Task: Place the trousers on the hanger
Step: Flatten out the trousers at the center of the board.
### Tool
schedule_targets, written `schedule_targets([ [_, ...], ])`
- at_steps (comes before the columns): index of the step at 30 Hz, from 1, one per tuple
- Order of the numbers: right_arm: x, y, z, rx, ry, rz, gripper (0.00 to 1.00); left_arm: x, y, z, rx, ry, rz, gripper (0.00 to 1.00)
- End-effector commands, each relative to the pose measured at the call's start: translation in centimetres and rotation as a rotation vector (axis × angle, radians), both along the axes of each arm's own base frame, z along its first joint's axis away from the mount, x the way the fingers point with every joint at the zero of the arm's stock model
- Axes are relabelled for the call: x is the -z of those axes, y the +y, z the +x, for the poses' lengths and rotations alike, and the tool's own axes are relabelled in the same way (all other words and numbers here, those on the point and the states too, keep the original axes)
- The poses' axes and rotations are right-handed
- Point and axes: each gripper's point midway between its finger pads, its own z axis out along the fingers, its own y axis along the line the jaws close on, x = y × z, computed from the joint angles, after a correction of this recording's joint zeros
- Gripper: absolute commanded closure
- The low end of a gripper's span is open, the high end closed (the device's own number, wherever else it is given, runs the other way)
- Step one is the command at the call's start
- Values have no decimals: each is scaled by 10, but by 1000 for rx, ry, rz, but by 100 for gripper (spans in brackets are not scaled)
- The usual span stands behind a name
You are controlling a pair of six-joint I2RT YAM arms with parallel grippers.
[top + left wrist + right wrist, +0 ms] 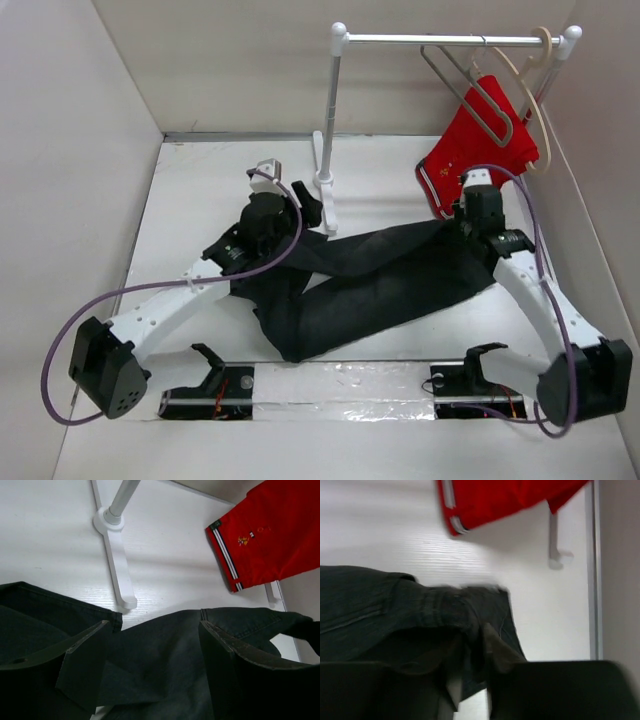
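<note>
White walls box in a pale surface (200,190), and nearest the arm bases the trousers (370,275) lie slack across it, stretched from one arm to the other, nowhere near hung.

The left hand (154,630) hovers over the dark cloth with its jaws wide and nothing between them, so that end of the garment has no support. The right hand (468,212) sits at the other end, where its blurred wrist view shows fabric bunched up against the fingers; I cannot tell whether it grips the cloth or merely touches it. If that hold is loose, lifting would likely let the limp cloth slide out.

Just beyond the trousers stands the foot of the white rack (330,120). A long leg dragged past it could catch there and tip the stand.

Farthest back, the hanger (488,108) dangles from the rail, crowded against the red shorts (480,165) on their cream hanger (540,110). Its loop looks narrow and free to swing, so a push from thick folded fabric may knock it along the rail or off.
</note>
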Motion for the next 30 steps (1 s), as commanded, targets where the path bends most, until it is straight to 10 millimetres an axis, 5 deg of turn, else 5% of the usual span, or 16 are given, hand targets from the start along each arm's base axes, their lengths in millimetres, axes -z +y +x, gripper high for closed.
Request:
schedule_targets([
  [1, -46, -17, 51, 21, -239, 117, 56, -6, 23, 1, -119, -62, 13, 31],
  [2, -56, -14, 54, -7, -251, 134, 33, 3, 30, -1, -152, -50, 6, 28],
  [3, -59, 5, 56, -79, -251, 153, 27, 0, 43, -5, -203, -66, -9, 26],
  [5, -72, 31, 49, -185, -280, 150, 22, 27, 74, -10, -280, -29, -7, 24],
  [6, -66, 64, 39, -293, -267, 159, 27, 18, 85, -16, -303, -53, -63, 24],
  [7, -68, 82, 32, -359, -286, 159, 58, 37, 98, -22, -331, -28, -55, 24],
  [8, -73, 98, 20, -422, -313, 175, 76, 43, 115, -23, -379, -21, -68, 25],
  [9, -55, 114, 8, -485, -282, 186, 91, 42, 125, -31, -410, -23, -119, 25],
  [10, -51, 149, -8, -610, -278, 216, 100, 64, 135, -38, -441, 15, -117, 26],
  [14, -24, 195, -47, -753, -202, 201, 99, 104, 166, -52, -532, 118, -197, 23],
  [18, -8, 217, -64, -815, -165, 171, 82, 109, 176, -52, -532, 102, -289, 15],
  [19, -4, 217, -61, -804, -166, 162, 75, 113, 182, -49, -549, 98, -303, 15],
  [20, 1, 221, -64, -816, -155, 158, 58, 112, 183, -46, -547, 92, -316, 15],
  [23, 16, 223, -64, -821, -119, 148, 44, 118, 188, -34, -545, 111, -339, 15],
  [30, 32, 221, -68, -813, -108, 170, 44, 127, 182, -8, -505, 116, -393, 25],
])
